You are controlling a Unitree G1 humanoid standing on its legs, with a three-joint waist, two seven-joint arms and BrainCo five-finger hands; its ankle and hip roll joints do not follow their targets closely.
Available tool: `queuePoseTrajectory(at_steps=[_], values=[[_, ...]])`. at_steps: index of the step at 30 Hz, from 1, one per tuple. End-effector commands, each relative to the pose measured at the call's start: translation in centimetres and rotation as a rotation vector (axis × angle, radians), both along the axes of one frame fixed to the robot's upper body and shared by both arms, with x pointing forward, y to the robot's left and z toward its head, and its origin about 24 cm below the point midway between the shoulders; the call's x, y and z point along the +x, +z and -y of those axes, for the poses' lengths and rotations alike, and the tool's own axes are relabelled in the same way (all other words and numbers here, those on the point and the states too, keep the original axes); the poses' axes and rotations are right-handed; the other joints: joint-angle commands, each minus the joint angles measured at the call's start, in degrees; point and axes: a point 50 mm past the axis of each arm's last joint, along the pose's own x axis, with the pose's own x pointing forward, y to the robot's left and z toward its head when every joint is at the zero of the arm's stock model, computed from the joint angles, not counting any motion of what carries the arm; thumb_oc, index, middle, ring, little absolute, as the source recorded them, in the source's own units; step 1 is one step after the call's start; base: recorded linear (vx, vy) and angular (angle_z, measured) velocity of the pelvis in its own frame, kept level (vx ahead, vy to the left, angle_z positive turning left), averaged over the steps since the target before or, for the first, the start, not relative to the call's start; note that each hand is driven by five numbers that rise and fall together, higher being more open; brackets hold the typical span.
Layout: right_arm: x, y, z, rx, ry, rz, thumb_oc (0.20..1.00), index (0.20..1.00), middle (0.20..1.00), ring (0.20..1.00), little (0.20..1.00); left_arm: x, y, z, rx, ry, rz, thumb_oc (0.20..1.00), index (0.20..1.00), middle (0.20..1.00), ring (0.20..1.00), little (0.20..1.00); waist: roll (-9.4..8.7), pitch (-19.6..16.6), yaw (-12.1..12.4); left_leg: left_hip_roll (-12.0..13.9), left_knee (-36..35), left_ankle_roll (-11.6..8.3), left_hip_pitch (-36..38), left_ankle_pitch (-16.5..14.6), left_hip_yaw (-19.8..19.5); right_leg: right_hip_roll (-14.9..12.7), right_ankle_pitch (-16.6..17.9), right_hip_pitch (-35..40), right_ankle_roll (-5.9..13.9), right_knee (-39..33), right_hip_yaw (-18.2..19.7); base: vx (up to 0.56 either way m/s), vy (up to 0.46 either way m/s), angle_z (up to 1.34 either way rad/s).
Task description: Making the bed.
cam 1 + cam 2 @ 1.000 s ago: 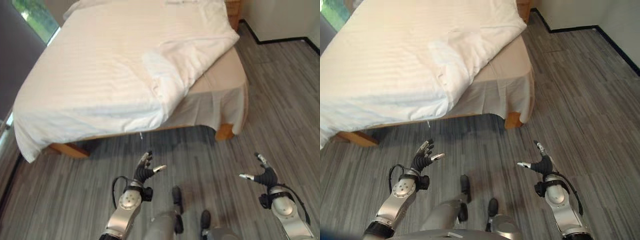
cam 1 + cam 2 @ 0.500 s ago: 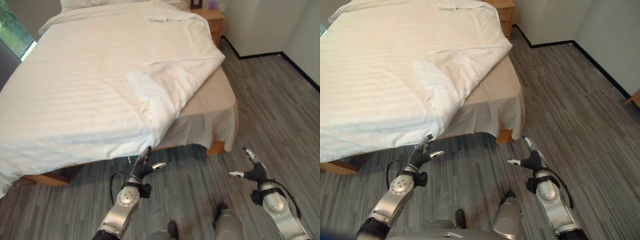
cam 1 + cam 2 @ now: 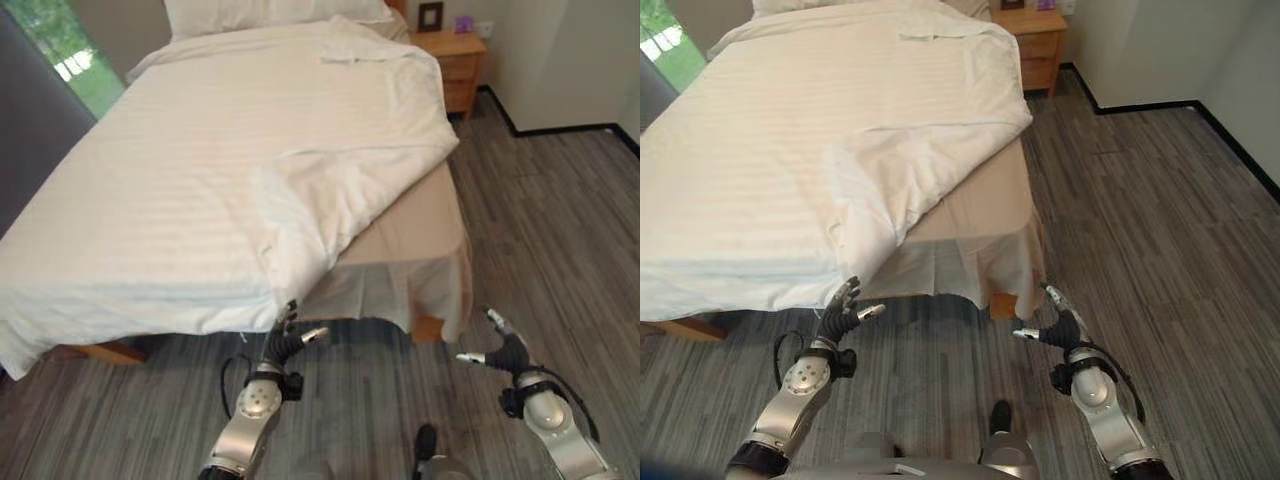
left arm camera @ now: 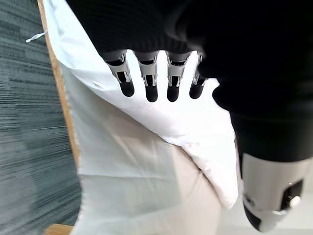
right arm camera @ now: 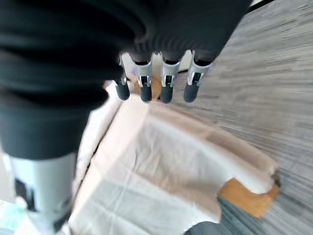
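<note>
Fingers (image 4: 147, 81) straight, spread a bit on left hand (image 3: 285, 343), holding nothing, just below hanging duvet (image 3: 220, 190) edge. Right hand (image 3: 503, 350) same: fingers loose, thumb out, over floor (image 3: 560, 230) nr bed (image 3: 990, 215) corner. Duvet skewed w/ corner folded back, beige sheet (image 3: 410, 235) bared. Nightstand (image 3: 455, 55) beyond.

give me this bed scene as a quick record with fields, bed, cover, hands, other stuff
bed: wooden-framed bed with a beige sheet bare at the foot corner on the robot's right
cover: white striped duvet spread over most of the bed, its corner folded back on itself near that foot corner
pillow: white pillow at the head
left hand: left hand open, fingers straight, just short of the duvet's hanging edge, holding nothing
right hand: right hand open, over the grey plank floor, near the bed's wooden corner
other: wooden nightstand beside the head
</note>
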Motion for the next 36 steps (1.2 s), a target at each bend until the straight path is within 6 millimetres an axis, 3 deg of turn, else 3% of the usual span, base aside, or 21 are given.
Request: queuePoseTrajectory(at_steps=[1,3,5,6,7,9,10,11,12,13,14,15,16,19,21,22,23,25,29,31,36], values=[[0.7,1.9,0.3,-0.001,0.030,0.072,1.000,1.000,1.000,1.000,1.000,1.4,3.5,-0.3,-0.044,-0.003,0.171,1.000,1.000,1.000,1.000,1.000,0.44,1.80,0.67,-4.97,-11.58,1.81,0.16,-0.78,4.19,-3.38,-1.49,3.44,5.43,-0.64,3.01,0.43,-0.135,0.24],[0.5,1.5,0.1,0.020,0.024,0.056,1.000,1.000,1.000,1.000,1.000,1.2,3.2,0.1,-0.061,-0.014,0.155,1.000,1.000,1.000,1.000,1.000,1.15,0.92,1.23,-8.29,-24.79,2.34,0.45,0.29,6.39,-2.55,-2.66,4.81,6.78,-0.64,2.87,0.42,-0.006,0.22],[0.3,1.1,0.1,0.018,0.023,0.039,1.000,1.000,1.000,1.000,1.000,1.0,3.0,0.3,-0.061,-0.021,0.146,1.000,1.000,1.000,1.000,1.000,1.75,0.16,1.29,-8.67,-31.36,1.51,1.31,2.27,7.40,-1.97,-4.16,5.93,7.44,-0.64,3.08,0.38,0.040,0.05],[0.4,1.0,0.2,-0.007,0.033,0.034,1.000,1.000,1.000,1.000,1.000,0.9,2.7,0.7,-0.071,-0.031,0.132,1.000,1.000,1.000,1.000,1.000,2.98,-0.64,1.60,-8.34,-36.99,1.91,0.54,5.40,9.11,-1.23,-4.67,7.45,7.76,-0.64,2.12,0.26,0.048,0.02],[0.3,1.0,0.2,-0.007,0.033,0.033,1.000,1.000,1.000,1.000,1.000,0.8,2.7,0.8,-0.071,-0.031,0.131,1.000,1.000,1.000,1.000,1.000,2.85,-0.62,1.45,-8.58,-37.00,1.92,0.68,5.30,9.00,-1.43,-4.85,7.67,7.86,-0.64,1.95,0.55,0.088,0.20],[0.8,1.1,-0.3,-0.021,0.053,0.036,1.000,1.000,1.000,1.000,1.000,0.5,3.1,0.7,-0.118,-0.010,0.145,1.000,1.000,1.000,1.000,1.000,3.00,-2.10,2.87,-10.05,-36.94,2.78,1.73,5.62,3.80,-2.17,-7.74,11.06,8.75,2.97,2.79,0.53,0.083,0.08],[0.8,1.1,-0.3,-0.021,0.053,0.036,1.000,1.000,1.000,1.000,1.000,0.5,3.1,0.7,-0.118,-0.010,0.145,1.000,1.000,1.000,1.000,1.000,3.08,-2.15,2.92,-9.96,-37.00,2.82,1.65,5.73,3.83,-2.11,-7.73,10.85,8.73,3.13,2.87,0.46,0.111,-0.22],[0.6,0.8,-0.8,-0.001,0.055,0.034,1.000,1.000,1.000,1.000,1.000,0.3,3.2,0.6,-0.106,-0.025,0.141,1.000,1.000,1.000,1.000,1.000,2.04,-2.36,3.34,-10.98,-37.16,5.03,3.41,3.70,2.47,-3.64,-6.26,8.34,9.66,16.71,3.52,0.24,0.071,-0.37],[0.6,0.8,-0.8,-0.001,0.055,0.034,1.000,1.000,1.000,1.000,1.000,0.3,3.2,0.6,-0.106,-0.025,0.141,1.000,1.000,1.000,1.000,1.000,2.16,-2.53,3.50,-10.84,-37.16,5.07,3.18,3.79,2.59,-3.56,-6.18,7.94,9.64,16.88,3.71,0.39,0.194,-0.40],[0.4,0.1,-1.2,-0.053,0.075,0.012,1.000,1.000,1.000,1.000,1.000,0.5,3.6,0.7,-0.080,-0.031,0.154,1.000,1.000,1.000,1.000,1.000,1.53,-0.86,2.76,-12.60,-37.16,8.22,7.46,0.24,3.18,-7.05,6.14,-0.97,13.75,34.35,7.02,0.20,0.155,-0.50],[0.5,0.1,-1.5,-0.045,0.079,0.014,1.000,1.000,1.000,1.000,1.000,0.8,3.8,0.7,-0.066,-0.038,0.163,1.000,1.000,1.000,1.000,1.000,2.27,-0.07,1.91,-11.88,-37.16,8.42,8.58,-0.10,2.77,-6.61,7.43,-4.27,13.64,37.99,8.13,0.29,0.162,-0.44],[0.7,0.2,-1.9,-0.014,0.070,0.027,1.000,1.000,1.000,1.000,1.000,1.3,4.6,0.6,-0.030,-0.038,0.200,1.000,1.000,1.000,1.000,1.000,2.23,0.83,0.91,-11.61,-37.16,8.46,9.63,-0.76,2.33,-5.55,6.18,-8.72,12.91,41.34,10.64,0.24,0.066,-0.20],[0.7,0.2,-2.0,0.000,0.063,0.030,1.000,1.000,1.000,1.000,1.000,1.6,5.1,0.6,-0.011,-0.040,0.229,1.000,1.000,1.000,1.000,1.000,2.70,1.09,0.55,-11.40,-37.16,8.60,10.46,-1.22,1.85,-5.60,5.66,-10.75,11.94,41.55,10.06,0.29,0.022,0.36],[0.7,0.2,-2.1,0.006,0.055,0.036,1.000,1.000,1.000,1.000,1.000,2.8,6.7,0.6,0.042,-0.050,0.296,1.000,1.000,1.000,1.000,1.000,2.12,1.35,-0.37,-11.86,-37.16,7.91,11.50,-2.02,1.07,-6.23,3.20,-10.82,10.56,34.48,8.75,0.27,-0.067,0.41],[-0.1,-0.4,-2.2,0.045,0.027,0.014,1.000,1.000,1.000,1.000,1.000,4.4,9.3,0.2,0.158,-0.015,0.416,1.000,1.000,1.000,1.000,1.000,0.78,0.81,-2.14,-11.60,-37.16,5.95,12.85,-4.10,-0.47,-6.21,0.94,-8.43,10.55,15.33,9.32,0.31,-0.163,0.57],[0.0,-0.4,-2.2,0.046,0.027,0.015,1.000,1.000,1.000,1.000,1.000,4.4,9.3,0.2,0.159,-0.015,0.416,1.000,1.000,1.000,1.000,1.000,0.85,0.81,-2.19,-11.50,-37.16,5.93,12.75,-3.96,-0.54,-6.07,1.37,-8.22,10.48,14.75,9.16,0.27,-0.151,0.68],[-1.0,-1.1,-2.1,0.060,0.008,-0.016,1.000,1.000,1.000,1.000,1.000,5.4,10.6,-0.3,0.279,0.029,0.476,1.000,1.000,1.000,1.000,1.000,-0.39,-0.30,-3.16,-11.54,-37.16,5.29,13.06,-5.27,-1.09,-4.67,0.78,-4.92,10.79,6.30,12.58,0.26,-0.108,0.41],[-2.0,-2.0,-2.3,0.065,0.006,-0.056,1.000,1.000,1.000,1.000,1.000,5.9,11.6,-1.1,0.388,0.071,0.518,1.000,1.000,1.000,1.000,1.000,-0.64,-1.98,-2.57,-11.66,-37.16,5.07,13.58,-5.66,-0.57,-6.70,2.66,-2.81,12.06,6.36,10.11,0.32,-0.097,0.78],[-2.9,-1.9,-1.9,0.049,0.023,-0.067,1.000,1.000,1.000,1.000,1.000,7.6,13.5,-2.3,0.564,0.172,0.586,1.000,1.000,1.000,1.000,1.000,-0.23,-3.81,-4.22,-11.30,-37.16,4.25,13.62,-6.00,0.19,-6.24,4.43,-1.15,12.33,2.07,8.96,0.22,-0.039,0.09],[-4.8,-2.7,-1.0,0.036,0.030,-0.135,1.000,1.000,1.000,1.000,1.000,9.1,15.3,-5.1,0.753,0.304,0.589,1.000,1.000,1.000,1.000,1.000,0.49,-5.09,-6.04,-10.81,-37.16,3.46,13.40,-6.35,1.28,-6.17,4.05,-0.37,12.30,-0.64,8.63,0.24,-0.010,-0.12],[-5.9,-3.2,-0.8,0.027,0.060,-0.188,1.000,1.000,1.000,1.000,1.000,10.5,15.4,-7.5,0.871,0.403,0.500,1.000,1.000,1.000,1.000,1.000,0.88,-5.41,-7.39,-10.26,-37.16,2.84,12.63,-6.20,2.72,-5.99,4.12,-1.76,12.46,-0.64,9.63,0.09,0.001,-0.19]])
